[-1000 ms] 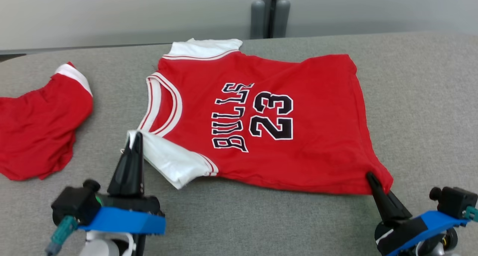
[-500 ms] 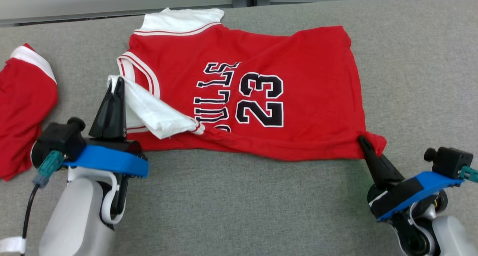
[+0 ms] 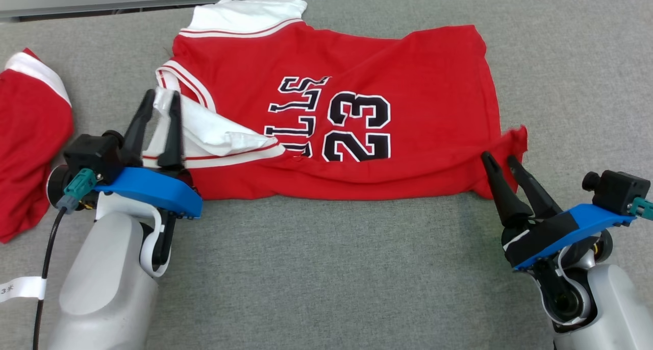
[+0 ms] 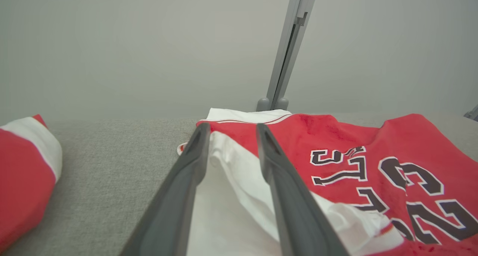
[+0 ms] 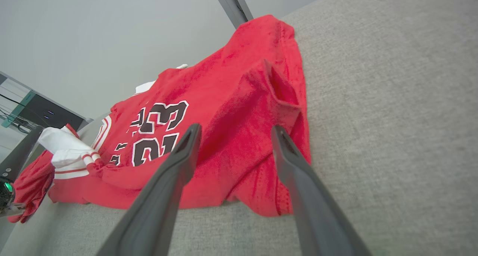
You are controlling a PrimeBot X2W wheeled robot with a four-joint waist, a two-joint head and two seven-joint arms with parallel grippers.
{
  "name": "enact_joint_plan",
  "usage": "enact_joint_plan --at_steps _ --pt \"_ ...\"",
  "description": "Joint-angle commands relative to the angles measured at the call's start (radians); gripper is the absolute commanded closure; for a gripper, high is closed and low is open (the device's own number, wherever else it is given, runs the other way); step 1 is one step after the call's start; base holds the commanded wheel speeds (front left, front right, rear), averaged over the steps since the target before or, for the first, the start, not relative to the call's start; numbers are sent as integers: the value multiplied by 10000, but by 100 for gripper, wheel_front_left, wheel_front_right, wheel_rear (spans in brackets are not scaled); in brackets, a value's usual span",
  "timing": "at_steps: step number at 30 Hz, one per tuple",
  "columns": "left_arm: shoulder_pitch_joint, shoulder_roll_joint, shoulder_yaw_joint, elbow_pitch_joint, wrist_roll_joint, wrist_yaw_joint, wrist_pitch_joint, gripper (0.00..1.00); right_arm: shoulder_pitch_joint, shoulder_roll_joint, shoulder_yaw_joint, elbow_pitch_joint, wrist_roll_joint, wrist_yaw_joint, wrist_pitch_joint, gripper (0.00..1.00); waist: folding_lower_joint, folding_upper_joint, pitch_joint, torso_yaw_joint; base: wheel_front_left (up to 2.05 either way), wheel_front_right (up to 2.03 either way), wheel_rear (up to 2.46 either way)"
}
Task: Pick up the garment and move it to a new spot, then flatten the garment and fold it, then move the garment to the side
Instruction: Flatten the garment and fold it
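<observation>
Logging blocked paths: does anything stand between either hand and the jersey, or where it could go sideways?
Nothing between: left hand and right hand sit open at the jersey's near edge. A second red garment takes up the left side.

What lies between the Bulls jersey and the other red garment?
A bare strip of grey surface, clearest in the left wrist view. In the head view the left gripper stands at that strip's jersey side, jaws apart around the white sleeve.

Surface: a grey cloth-covered table point(image 3: 326, 268).
Middle: a red jersey point(image 3: 433, 95) is spread out, its near edge folded over.
Left edge: a second red garment point(image 3: 25, 151) is laid.
</observation>
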Motion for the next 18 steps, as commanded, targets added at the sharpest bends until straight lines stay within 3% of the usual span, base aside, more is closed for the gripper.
enact_joint_plan --at_steps 1,11,18 --pt "-200 -16 20 137 43 -47 -63 0 -159 -83 -39 105 -37 5 -185 0 -2 0 -82 52 0 0 0" --pt "991 -94 554 -359 225 -82 -70 0 582 -715 -73 337 -744 5 -703 0 -2 0 -603 277 0 0 0" --pt "1800 -149 533 69 340 -86 -71 0 753 -668 -141 647 -966 5 -799 0 -2 0 -622 306 0 0 0"
